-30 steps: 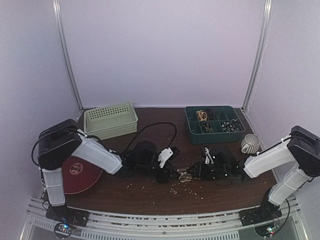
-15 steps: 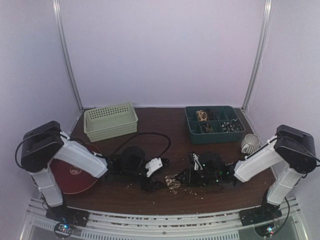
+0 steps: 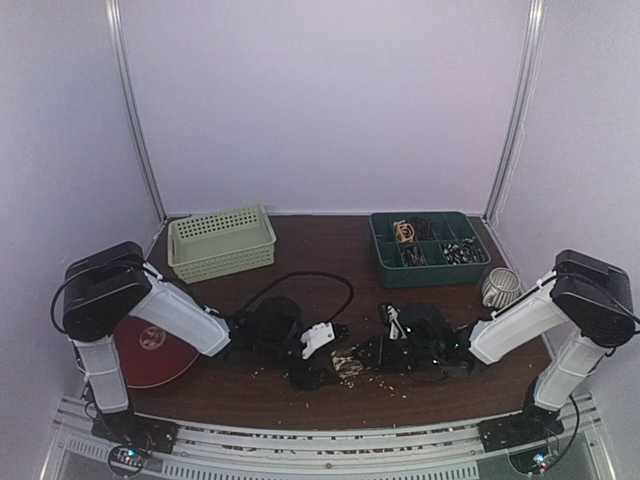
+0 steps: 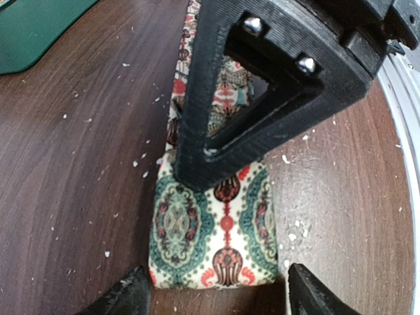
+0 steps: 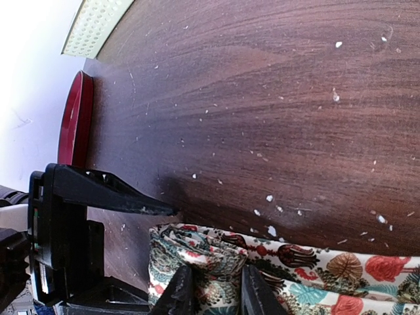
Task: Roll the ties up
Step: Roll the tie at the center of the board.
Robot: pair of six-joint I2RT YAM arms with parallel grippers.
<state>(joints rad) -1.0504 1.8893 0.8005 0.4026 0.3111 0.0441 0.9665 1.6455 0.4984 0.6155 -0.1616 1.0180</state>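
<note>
One tie [image 4: 216, 230], cream cloth with a teal and red pattern, lies on the brown table [image 4: 72, 170]; from the top it is a small bundle [image 3: 348, 362] between the two grippers. My left gripper [image 4: 220, 293] is open, its fingertips [image 4: 128, 296] on either side of the tie's flat end, not touching it. My right gripper [image 5: 213, 289] is shut on the tie's rolled end [image 5: 197, 246], and its black body [image 4: 262, 85] sits over the tie in the left wrist view. In the top view the left gripper [image 3: 318, 366] and right gripper [image 3: 370, 352] face each other.
A green basket [image 3: 221, 241] stands at the back left and a teal divided tray [image 3: 427, 247] at the back right. A red plate [image 3: 150, 350] lies under the left arm, a cup [image 3: 500, 288] at the right. A black cable [image 3: 300, 280] loops mid-table. Pale crumbs [image 3: 385, 385] lie scattered.
Both grippers and the tie bundle have shifted left and toward the table's front edge. The left arm's shoulder swung out to the left and partly back.
</note>
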